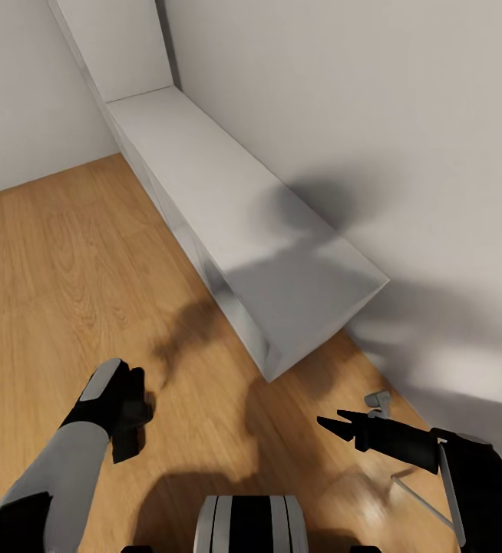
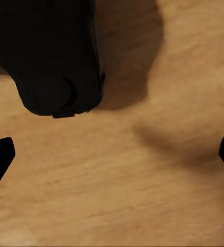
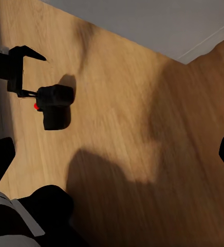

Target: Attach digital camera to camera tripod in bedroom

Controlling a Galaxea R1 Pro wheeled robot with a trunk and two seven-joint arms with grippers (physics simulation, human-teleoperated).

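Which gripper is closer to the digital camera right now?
The left gripper: the digital camera sits right at its open fingers; the right gripper is farther off.

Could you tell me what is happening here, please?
The robot stands over a wood floor beside a low white cabinet. Its left gripper is open, with the black camera right against it, low over the floor. I cannot tell whether the camera is actually held. The right gripper hangs open and empty.
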